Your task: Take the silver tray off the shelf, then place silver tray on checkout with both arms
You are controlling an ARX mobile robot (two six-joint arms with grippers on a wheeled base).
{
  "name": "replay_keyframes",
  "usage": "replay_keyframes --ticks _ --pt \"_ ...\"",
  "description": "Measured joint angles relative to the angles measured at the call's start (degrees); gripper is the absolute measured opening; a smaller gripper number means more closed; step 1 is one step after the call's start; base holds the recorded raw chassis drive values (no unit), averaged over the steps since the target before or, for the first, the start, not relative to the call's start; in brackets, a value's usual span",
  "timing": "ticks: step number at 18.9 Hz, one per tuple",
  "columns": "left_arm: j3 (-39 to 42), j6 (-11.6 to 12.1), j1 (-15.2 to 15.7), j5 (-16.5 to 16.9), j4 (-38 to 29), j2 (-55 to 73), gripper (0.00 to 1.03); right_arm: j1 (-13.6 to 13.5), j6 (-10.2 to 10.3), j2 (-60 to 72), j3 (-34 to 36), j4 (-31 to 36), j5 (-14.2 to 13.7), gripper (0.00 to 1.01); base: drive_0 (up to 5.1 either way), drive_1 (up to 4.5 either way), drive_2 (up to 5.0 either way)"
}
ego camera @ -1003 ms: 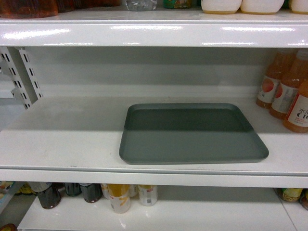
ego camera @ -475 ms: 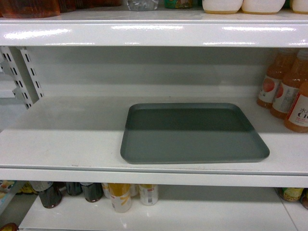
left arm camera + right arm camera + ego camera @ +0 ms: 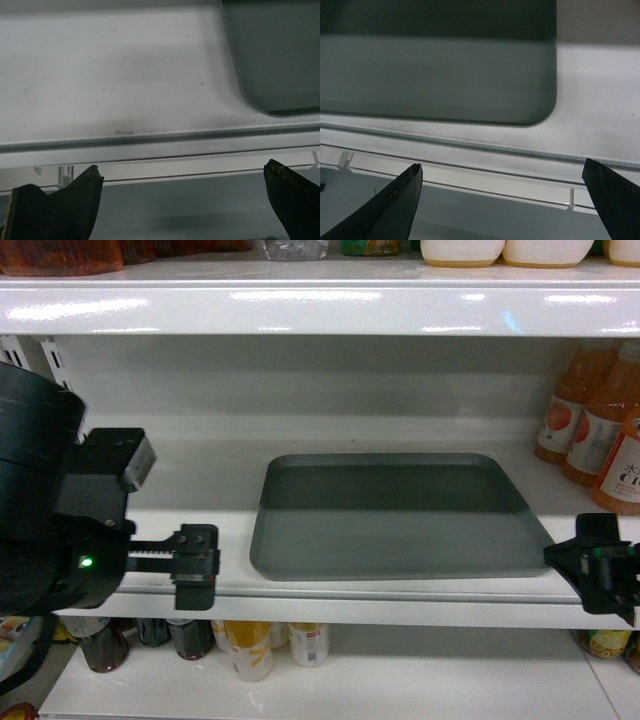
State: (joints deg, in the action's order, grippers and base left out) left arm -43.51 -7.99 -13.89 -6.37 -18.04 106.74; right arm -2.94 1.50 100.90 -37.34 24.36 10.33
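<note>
The silver tray (image 3: 400, 515) lies flat on the white shelf (image 3: 150, 510), a little right of centre. My left gripper (image 3: 195, 565) hangs at the shelf's front lip, left of the tray and apart from it. It is open with nothing between its fingers. My right gripper (image 3: 590, 565) sits at the lip just off the tray's near right corner, also open and empty. The left wrist view shows the tray's near left corner (image 3: 280, 55) beyond the left gripper (image 3: 182, 172). In the right wrist view the tray (image 3: 435, 70) lies beyond the right gripper (image 3: 501, 170). The checkout is out of view.
Orange drink bottles (image 3: 600, 430) stand on the shelf right of the tray. An upper shelf board (image 3: 320, 310) hangs low overhead. Cans and dark bottles (image 3: 250, 645) stand on the lower shelf. A perforated upright (image 3: 55, 360) stands at the back left.
Both arms have come into the head view, the left at the shelf's front left, the right at the front right. The tray has not moved.
</note>
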Motion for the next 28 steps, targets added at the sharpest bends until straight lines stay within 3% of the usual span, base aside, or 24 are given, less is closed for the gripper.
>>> replay_keyframes --ticks 1,13,16,17,21,22,23,25,27,28 --pt "-3.76 -0.66 -0.68 -0.24 0.70 3.39 0.98 0.02 0.44 4.72 -3.96 -0.02 -0.55 0.98 0.0 0.00 0.0" --pt "-13.73 -1.31 -2.16 -0.70 3.30 11.85 0.98 0.37 1.90 15.32 -15.19 -2.64 -1.11 0.98 0.0 0.00 0.0" --pt "-18.75 -2.32 -2.73 -1.33 4.50 16.41 0.98 0.44 2.62 21.03 -22.10 -4.85 -2.03 0.98 0.0 0.00 0.0" --pt "-20.90 -2.56 -2.93 -1.53 5.70 17.97 0.98 0.46 2.93 23.28 -25.18 -6.08 -2.67 0.98 0.0 0.00 0.0" --pt "-37.20 -4.31 -2.84 -3.34 14.43 28.06 0.98 3.10 2.43 41.64 -55.06 -21.90 -9.92 0.98 0.0 0.00 0.0" --pt "-38.21 -4.15 -2.86 -4.26 15.93 28.79 0.98 3.69 2.36 43.17 -58.38 -24.33 -9.77 0.98 0.0 0.00 0.0" --pt "-38.60 -4.48 -2.86 -4.20 17.46 28.81 0.93 3.74 2.32 43.32 -58.42 -24.35 -9.01 0.97 0.0 0.00 0.0" --pt "-38.95 -5.64 -2.91 -3.63 19.71 28.83 0.74 3.76 1.60 43.34 -58.25 -24.74 -7.37 0.80 0.0 0.00 0.0" --pt "-39.26 -7.41 -3.17 -2.64 21.42 28.85 0.47 3.76 0.11 42.97 -56.61 -23.41 -6.08 0.51 0.0 0.00 0.0" --pt "-39.21 -8.22 -3.21 -2.08 21.40 28.85 0.38 3.74 -0.20 42.56 -55.80 -23.39 -6.01 0.42 0.0 0.00 0.0"
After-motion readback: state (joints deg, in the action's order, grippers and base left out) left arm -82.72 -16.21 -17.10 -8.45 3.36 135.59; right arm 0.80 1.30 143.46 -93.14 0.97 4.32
